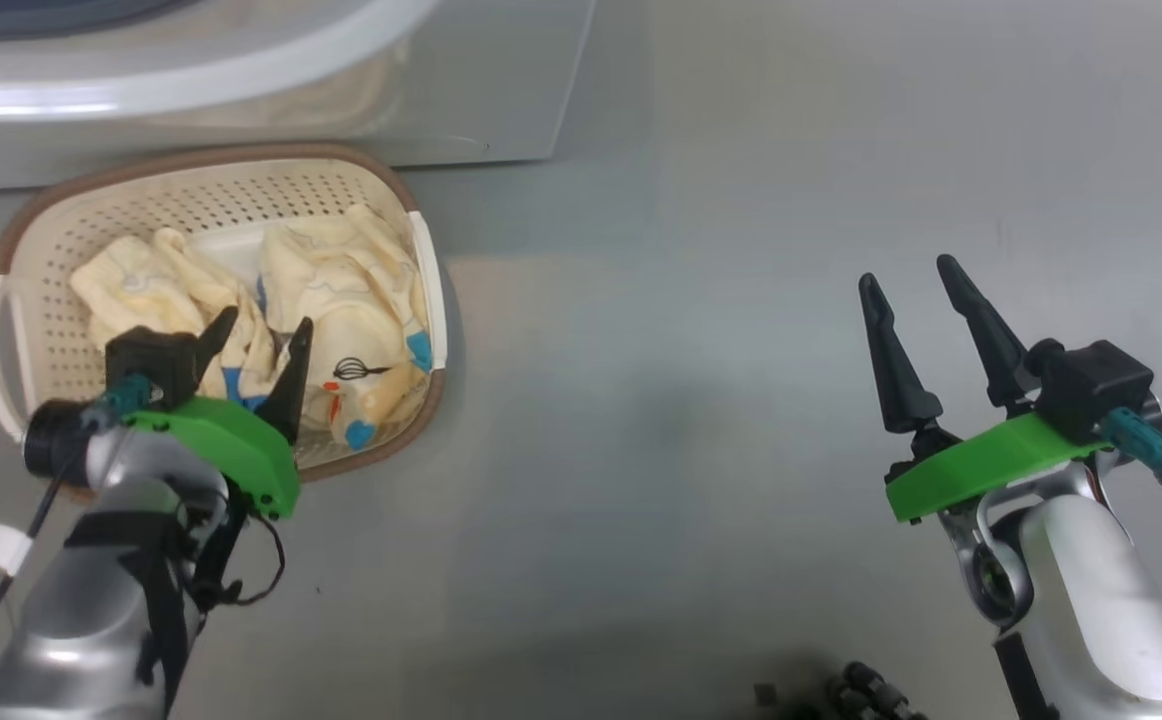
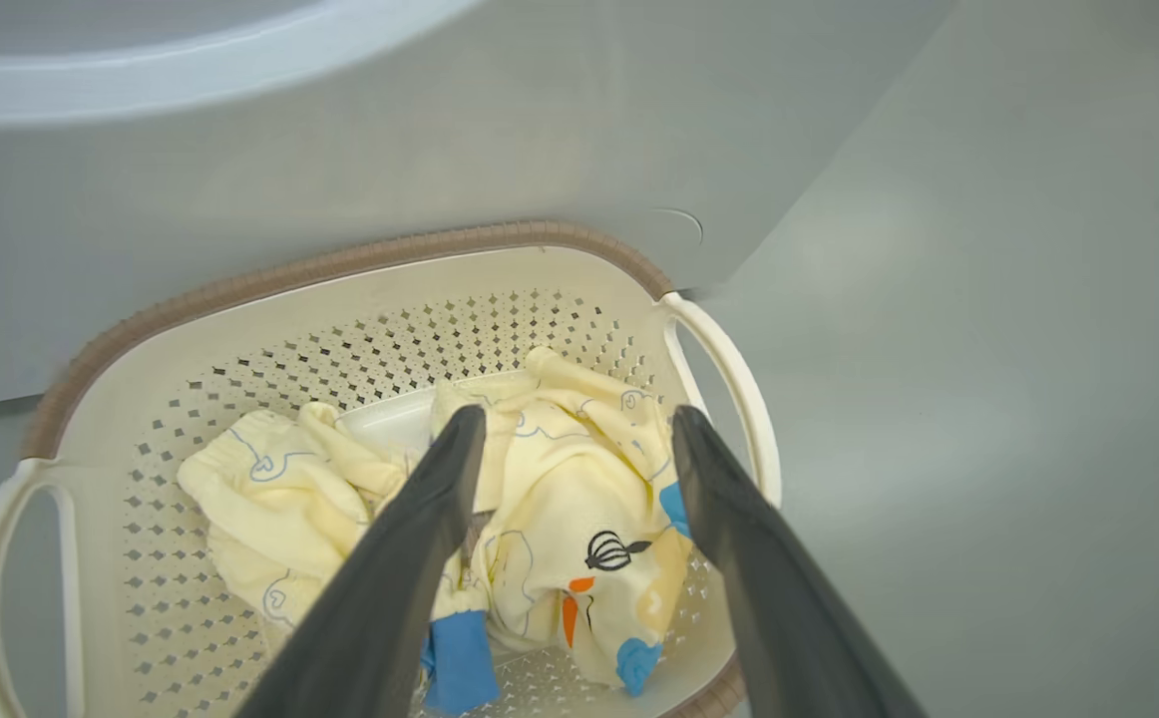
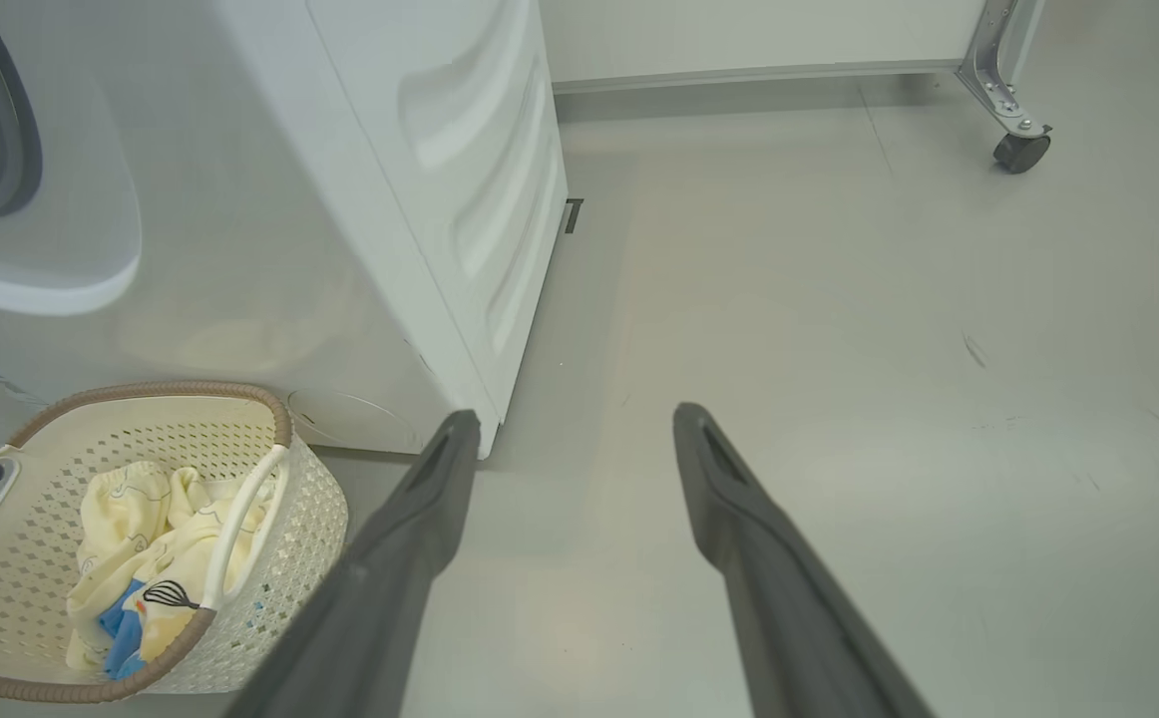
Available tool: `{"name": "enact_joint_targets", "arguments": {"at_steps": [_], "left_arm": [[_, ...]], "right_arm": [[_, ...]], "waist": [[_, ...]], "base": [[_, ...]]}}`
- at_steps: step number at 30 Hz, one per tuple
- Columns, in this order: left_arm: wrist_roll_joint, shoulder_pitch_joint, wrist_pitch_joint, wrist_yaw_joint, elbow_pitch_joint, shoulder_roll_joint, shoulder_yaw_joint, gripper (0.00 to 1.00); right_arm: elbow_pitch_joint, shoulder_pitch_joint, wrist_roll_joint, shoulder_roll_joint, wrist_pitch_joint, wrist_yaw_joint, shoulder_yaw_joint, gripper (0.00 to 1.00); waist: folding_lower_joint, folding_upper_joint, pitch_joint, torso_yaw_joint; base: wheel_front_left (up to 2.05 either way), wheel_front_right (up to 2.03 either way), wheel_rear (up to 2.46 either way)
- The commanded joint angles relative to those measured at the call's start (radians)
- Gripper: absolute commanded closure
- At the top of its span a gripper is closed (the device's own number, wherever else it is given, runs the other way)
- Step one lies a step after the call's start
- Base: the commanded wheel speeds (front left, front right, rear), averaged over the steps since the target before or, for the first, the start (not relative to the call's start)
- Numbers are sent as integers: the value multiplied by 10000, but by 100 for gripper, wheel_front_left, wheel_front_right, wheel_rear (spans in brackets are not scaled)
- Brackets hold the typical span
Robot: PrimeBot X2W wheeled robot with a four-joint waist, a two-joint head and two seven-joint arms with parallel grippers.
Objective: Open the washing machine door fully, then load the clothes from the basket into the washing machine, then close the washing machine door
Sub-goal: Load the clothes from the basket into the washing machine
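Left gripper (image 1: 269, 318), fingers spread and holding nothing, hovers over the clothes (image 1: 341, 290) in the basket (image 1: 191, 160), which stands on the floor (image 1: 691, 400) against the washing machine (image 3: 390, 199). We judge the door open, since the grey gasket (image 3: 11, 140) is uncovered; loading and closing are left. Right gripper (image 1: 908, 270), likewise spread, hangs empty, well apart.
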Motion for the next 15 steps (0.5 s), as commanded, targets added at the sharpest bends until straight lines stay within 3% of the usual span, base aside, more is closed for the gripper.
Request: {"name": "enact_joint_targets", "arguments": {"at_steps": [1, 15], "left_arm": [[-164, -321, 79, 8, 102, 506, 66, 0], [-1867, -2887, 1333, 7, 2580, 1475, -2481, 0]], "right_arm": [[-329, -96, -9, 49, -97, -29, 149, 0], [-719, -427, 393, 74, -97, -29, 540, 0]], "waist": [[-2, 1, 610, -503], [-2, 1, 2206, -1267]], "base": [[0, 0, 0], [0, 0, 0]]}}
